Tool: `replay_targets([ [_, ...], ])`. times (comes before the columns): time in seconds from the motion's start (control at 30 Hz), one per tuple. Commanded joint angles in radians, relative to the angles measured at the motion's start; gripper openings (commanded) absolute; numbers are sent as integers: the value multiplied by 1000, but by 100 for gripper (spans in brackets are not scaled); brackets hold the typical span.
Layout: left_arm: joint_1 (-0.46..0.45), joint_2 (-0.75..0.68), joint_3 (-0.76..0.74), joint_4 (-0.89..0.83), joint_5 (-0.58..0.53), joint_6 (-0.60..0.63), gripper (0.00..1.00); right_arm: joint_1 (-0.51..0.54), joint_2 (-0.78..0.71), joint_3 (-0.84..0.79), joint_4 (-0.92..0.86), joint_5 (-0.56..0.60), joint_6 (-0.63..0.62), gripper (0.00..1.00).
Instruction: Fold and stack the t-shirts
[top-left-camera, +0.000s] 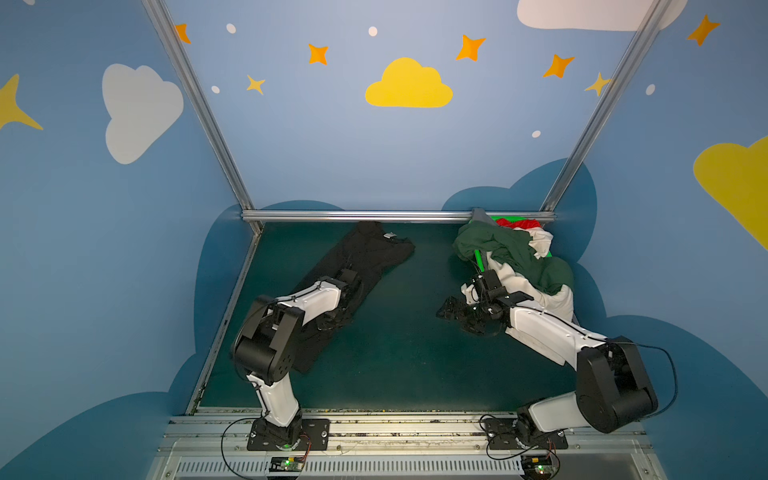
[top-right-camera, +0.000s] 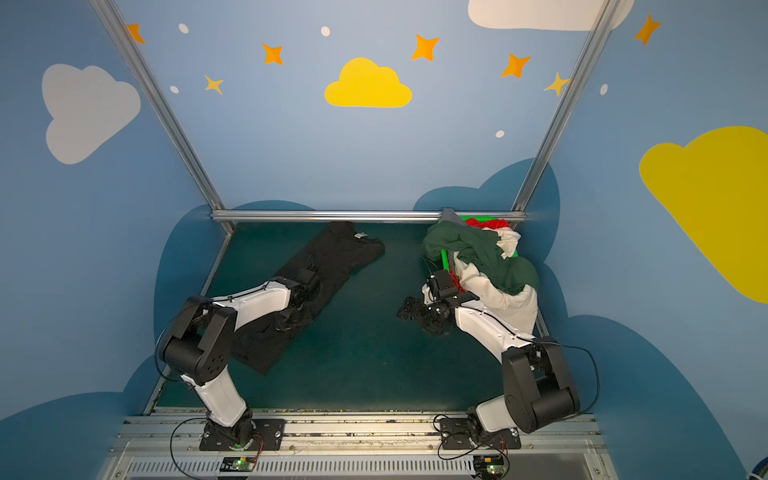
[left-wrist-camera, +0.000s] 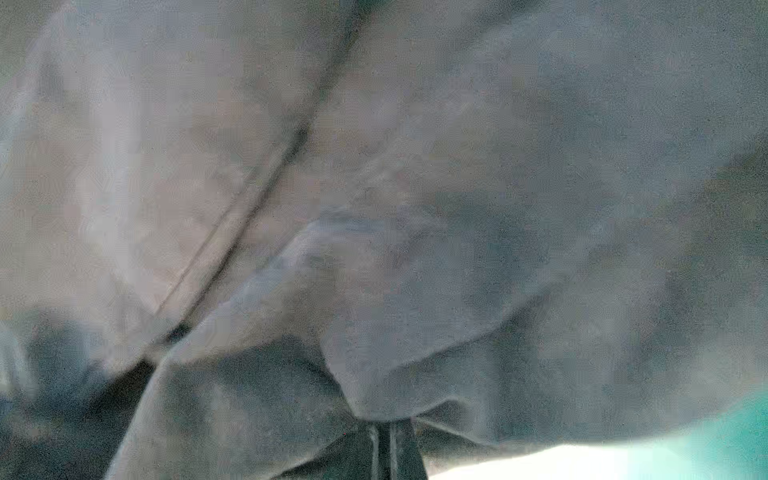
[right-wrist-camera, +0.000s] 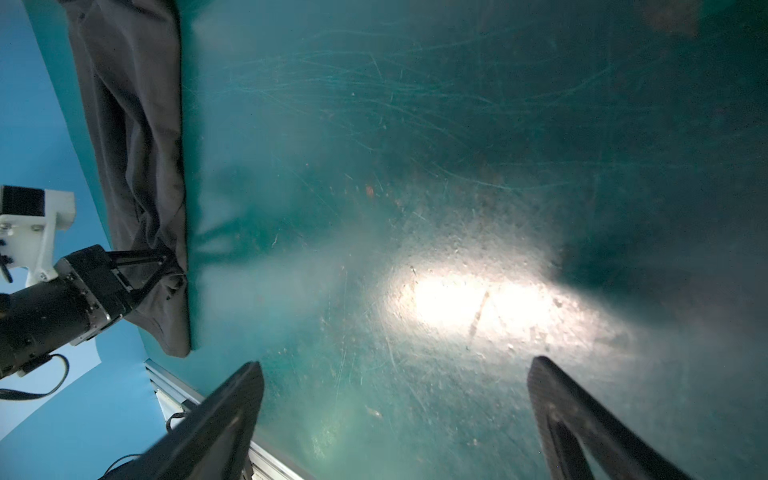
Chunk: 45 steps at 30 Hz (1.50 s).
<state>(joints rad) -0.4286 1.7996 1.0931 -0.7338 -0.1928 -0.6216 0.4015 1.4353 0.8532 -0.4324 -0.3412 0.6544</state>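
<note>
**No readable writing**

No text, number or brand can be read in any view. A small pale tag (top-left-camera: 389, 235) lies near the far end of the black t-shirt (top-left-camera: 374, 255) in both top views, too small to make out.

Black shirt (top-left-camera: 374, 253): matt, creased cloth; mat (right-wrist-camera: 457, 124): teal, scratched, dull sheen; rail (top-left-camera: 374, 215): brushed metal; basket (top-left-camera: 480, 258): glossy green plastic.
</note>
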Motion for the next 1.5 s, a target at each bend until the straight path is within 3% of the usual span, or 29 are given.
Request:
replay_targets([
  [0.0, -113, 96, 35, 117, 266, -67, 4, -3, -55, -34, -19, 33, 7, 97],
  [0.07, -148, 116, 57, 187, 344, -113, 4, -4, -93, -56, -26, 61, 11, 97],
  [0.23, -239, 177, 205, 207, 330, -166, 4, -28, -201, -117, -63, 144, 26, 97],
  [0.27, -257, 193, 249, 203, 330, -169, 10, -32, -216, -128, -66, 155, 32, 97],
  [0.4, -307, 269, 465, 130, 349, -147, 56, -43, -261, -152, -110, 173, 21, 97],
  [0.5, -306, 230, 464, 139, 332, -145, 80, -42, -288, -155, -130, 148, -9, 97],
  [0.63, -290, 112, 395, 137, 256, -135, 94, -32, -315, -176, -82, 81, -6, 96],
  [0.87, -264, -170, 123, 163, 135, -191, 100, 91, -234, -217, 53, 11, 42, 94],
  [1.13, -234, -484, -244, 173, 96, -283, 100, 236, -64, -197, 189, -39, 90, 72],
  [1.3, -231, -639, -450, 240, 131, -341, 93, 300, 41, -187, 234, -47, 112, 68],
  [1.47, -229, -656, -564, 348, 208, -345, 82, 374, 99, -141, 263, -25, 138, 66],
])
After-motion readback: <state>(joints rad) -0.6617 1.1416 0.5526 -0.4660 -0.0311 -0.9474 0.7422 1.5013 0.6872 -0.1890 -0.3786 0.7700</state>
